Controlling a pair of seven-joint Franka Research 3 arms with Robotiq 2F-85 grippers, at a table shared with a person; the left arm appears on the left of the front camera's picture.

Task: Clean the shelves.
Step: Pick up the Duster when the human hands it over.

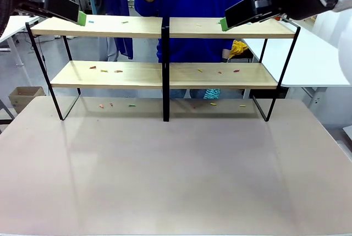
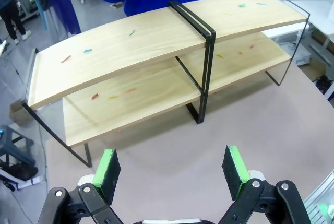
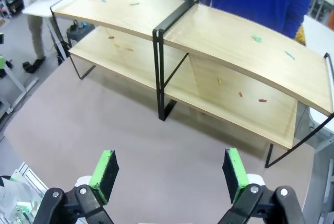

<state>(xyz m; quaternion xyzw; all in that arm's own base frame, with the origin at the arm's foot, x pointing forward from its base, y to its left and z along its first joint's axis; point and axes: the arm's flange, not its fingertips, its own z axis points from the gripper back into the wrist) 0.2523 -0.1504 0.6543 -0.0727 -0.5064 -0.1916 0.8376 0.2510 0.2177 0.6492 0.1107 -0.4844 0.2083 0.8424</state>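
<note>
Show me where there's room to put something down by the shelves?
The widest bare patch is the table in front of the shelves, from their black feet to the near edge. Both boards are sprinkled with little coloured scraps, and so is the strip of table under the lower board.

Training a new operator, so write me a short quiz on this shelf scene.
1. True or false: the left gripper is shut on something.
2. On the shelves, where do the small coloured scraps lie? A. top board only. B. lower board only. C. both boards.
3. Fill in: the right gripper has its jaws ____.
Key: 1 false; 2 C; 3 open.
</note>
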